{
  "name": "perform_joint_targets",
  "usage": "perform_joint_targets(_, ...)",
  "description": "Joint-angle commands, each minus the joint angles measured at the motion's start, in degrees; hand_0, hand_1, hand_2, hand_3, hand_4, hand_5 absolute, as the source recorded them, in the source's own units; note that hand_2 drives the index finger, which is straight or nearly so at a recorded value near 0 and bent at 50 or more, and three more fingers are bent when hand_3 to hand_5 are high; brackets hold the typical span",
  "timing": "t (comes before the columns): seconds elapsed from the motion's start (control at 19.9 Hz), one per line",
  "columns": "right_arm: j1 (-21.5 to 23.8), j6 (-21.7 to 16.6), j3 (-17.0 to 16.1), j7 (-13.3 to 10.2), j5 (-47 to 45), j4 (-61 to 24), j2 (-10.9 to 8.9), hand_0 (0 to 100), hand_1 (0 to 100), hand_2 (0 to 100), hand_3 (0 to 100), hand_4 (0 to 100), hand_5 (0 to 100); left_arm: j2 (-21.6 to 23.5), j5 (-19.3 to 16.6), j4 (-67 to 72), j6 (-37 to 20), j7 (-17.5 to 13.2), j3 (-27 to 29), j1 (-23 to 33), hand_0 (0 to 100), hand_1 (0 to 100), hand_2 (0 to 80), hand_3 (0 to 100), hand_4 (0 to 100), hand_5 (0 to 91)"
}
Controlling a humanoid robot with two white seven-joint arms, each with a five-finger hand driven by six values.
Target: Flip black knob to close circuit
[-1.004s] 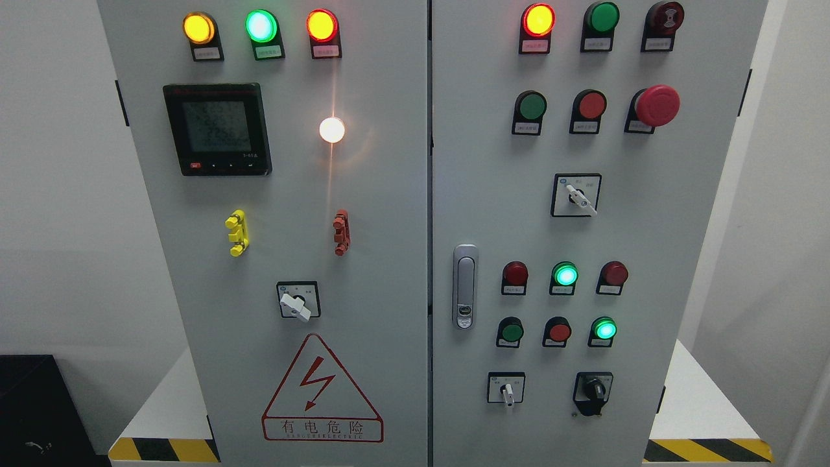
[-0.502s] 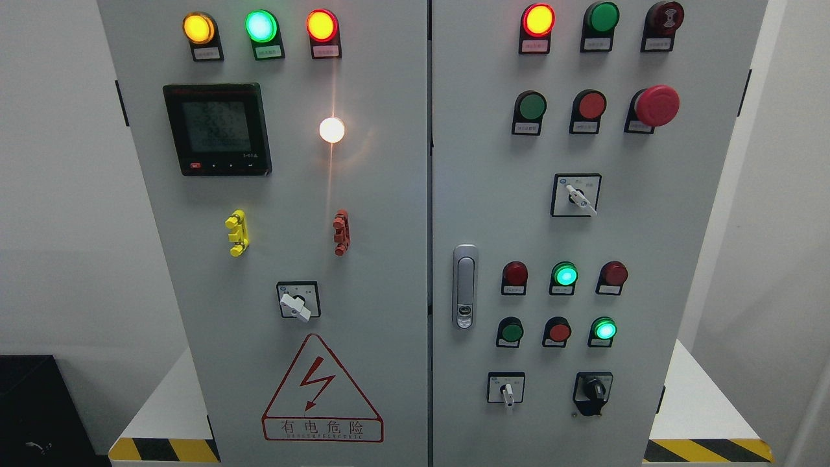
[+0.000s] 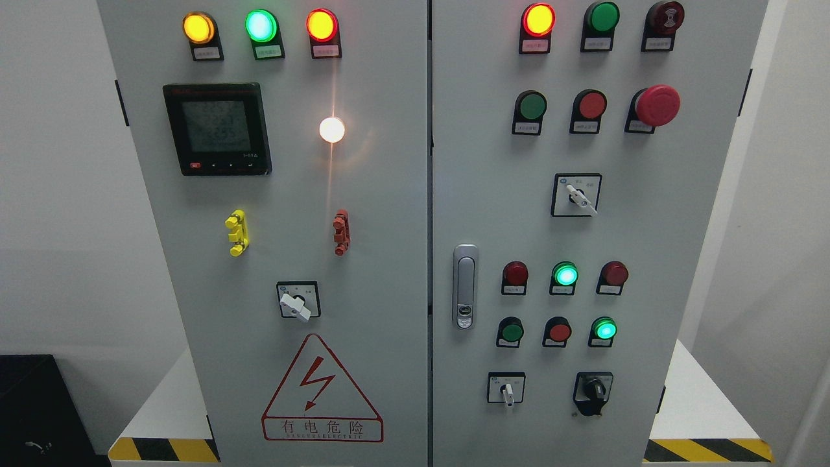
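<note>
Low on right door, black knob (image 3: pixel 593 389) upright

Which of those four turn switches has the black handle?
The black knob at the right door's bottom right; the other three rotary switches have white handles.

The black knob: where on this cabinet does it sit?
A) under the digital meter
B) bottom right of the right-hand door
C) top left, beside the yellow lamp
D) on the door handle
B: the black knob sits at the right door's bottom right, right of a white-handled switch.
</note>
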Motion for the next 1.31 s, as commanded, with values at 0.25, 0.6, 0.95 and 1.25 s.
perform_joint_targets(0.25, -0.53, -0.24, 0.53, -5.60, 8.93, -23.22, -0.75, 0, 2, 87, 98, 84, 87, -0.01, 0.00, -1.32, -0.04, -0.02, 0.00, 1.23, 12, 56, 0.0, 0, 0, 0.0)
perform_joint_targets(0.6, -4.31, 1.78, -0.70, -6.84, 16.31, -29.46, -0.14, 0, 5, 89, 100, 88, 93, -0.01, 0.00, -1.32, -0.04, -0.02, 0.00, 1.23, 12, 56, 0.0, 0, 0, 0.0)
perform_joint_targets(0.95, -5.01, 2.13, -2.10, -5.87, 31.33, -39.21, 0.39, 0, 5, 90, 100, 91, 97, -0.01, 0.00, -1.32, -0.04, -0.02, 0.00, 1.23, 12, 56, 0.0, 0, 0, 0.0)
perform_joint_targets(1.25, -6.07, 3.45, -3.60, -1.92, 40.66, -47.65, 0.30, 0, 0, 91, 100, 92, 98, -0.01, 0.00, -1.32, -0.04, -0.02, 0.00, 1.23, 12, 56, 0.0, 0, 0, 0.0)
